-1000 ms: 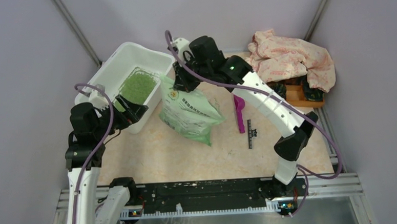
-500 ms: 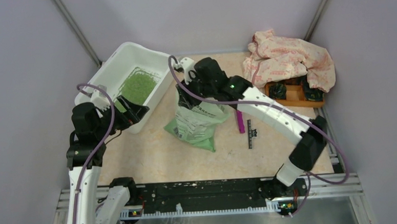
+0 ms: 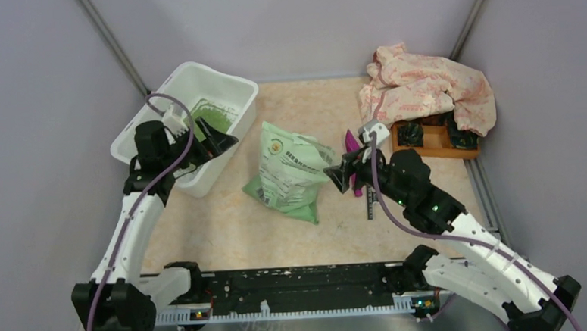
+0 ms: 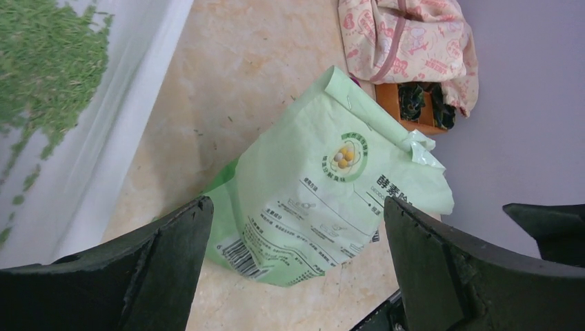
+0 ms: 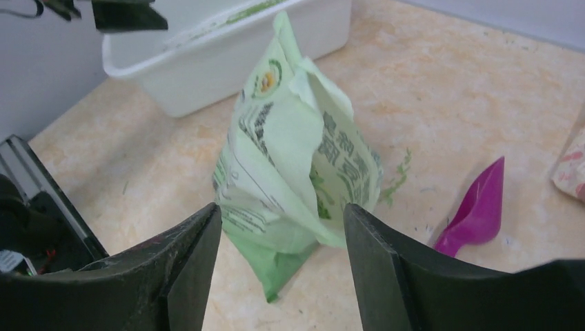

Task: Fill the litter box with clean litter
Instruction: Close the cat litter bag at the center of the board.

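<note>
The litter box (image 3: 164, 99), a white tub, stands at the far left. A patch of clean litter (image 3: 218, 115) lies in it, also seen in the left wrist view as green granules (image 4: 48, 62) behind the tub's white wall (image 4: 131, 103). My left gripper (image 3: 224, 139) hovers open over the tub's right rim, with nothing between its fingers. A light green litter bag (image 3: 287, 169) stands slumped on the table, free of both grippers. My right gripper (image 3: 336, 177) is open just right of the bag (image 5: 296, 158) and apart from it.
A purple scoop (image 3: 352, 143) and a thin black strip (image 3: 369, 199) lie right of the bag. A pink cloth (image 3: 423, 87) drapes over an orange compartment tray (image 3: 433, 139) at the far right. A few green granules (image 5: 397, 179) are spilled beside the bag.
My right gripper opened, let go of the bag and pulled back to the near right. The bag was left standing on the table. My left gripper shifted right over the rim.
</note>
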`<action>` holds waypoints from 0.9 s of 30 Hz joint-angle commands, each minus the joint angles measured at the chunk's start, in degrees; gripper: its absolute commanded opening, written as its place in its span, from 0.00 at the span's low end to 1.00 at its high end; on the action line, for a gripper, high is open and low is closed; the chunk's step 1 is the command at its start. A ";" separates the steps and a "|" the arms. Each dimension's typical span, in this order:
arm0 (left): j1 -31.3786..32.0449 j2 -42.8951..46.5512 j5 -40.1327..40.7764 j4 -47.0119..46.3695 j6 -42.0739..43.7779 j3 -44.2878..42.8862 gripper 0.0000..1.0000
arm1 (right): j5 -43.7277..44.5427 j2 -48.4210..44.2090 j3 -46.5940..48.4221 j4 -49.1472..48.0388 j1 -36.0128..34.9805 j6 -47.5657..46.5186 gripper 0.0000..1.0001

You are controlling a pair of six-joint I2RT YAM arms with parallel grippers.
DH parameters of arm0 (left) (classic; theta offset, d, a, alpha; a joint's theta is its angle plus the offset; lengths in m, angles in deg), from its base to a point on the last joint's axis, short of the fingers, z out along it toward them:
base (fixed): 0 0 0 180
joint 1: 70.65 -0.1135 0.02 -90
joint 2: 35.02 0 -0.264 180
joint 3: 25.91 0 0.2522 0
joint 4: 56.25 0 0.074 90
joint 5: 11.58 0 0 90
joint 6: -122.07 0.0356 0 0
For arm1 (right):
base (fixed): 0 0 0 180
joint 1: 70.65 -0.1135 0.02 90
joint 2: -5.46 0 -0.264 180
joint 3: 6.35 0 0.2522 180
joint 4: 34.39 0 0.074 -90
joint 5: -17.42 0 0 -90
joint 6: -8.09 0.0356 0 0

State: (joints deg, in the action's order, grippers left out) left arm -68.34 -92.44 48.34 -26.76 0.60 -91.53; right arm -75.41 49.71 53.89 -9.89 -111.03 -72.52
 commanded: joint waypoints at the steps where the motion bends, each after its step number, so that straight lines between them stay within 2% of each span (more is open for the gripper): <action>1: 5.04 -8.15 -1.42 -11.04 3.21 -1.24 0.99 | 0.89 -5.19 -7.52 -3.99 -0.06 1.78 0.67; 7: 8.28 -17.78 -2.68 -14.10 8.85 -3.65 0.99 | 2.48 -8.93 -14.74 -7.82 0.70 5.64 0.74; 15: 10.61 -24.17 -9.52 -20.75 12.81 -6.15 0.99 | -3.47 -2.42 -20.22 -21.17 4.40 9.15 0.74; 21: 11.96 -29.47 -15.47 -25.01 13.86 -8.94 0.99 | -18.78 0.75 -28.06 -36.67 17.18 19.15 0.74; 27: 12.33 -33.80 -17.32 -23.55 17.48 -12.44 0.99 | -24.72 3.65 -30.18 -43.67 18.46 19.98 0.73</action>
State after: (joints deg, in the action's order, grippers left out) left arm -56.48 -124.29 34.70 -48.75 14.09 -100.55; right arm -92.79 52.60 23.49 -41.36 -92.96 -55.00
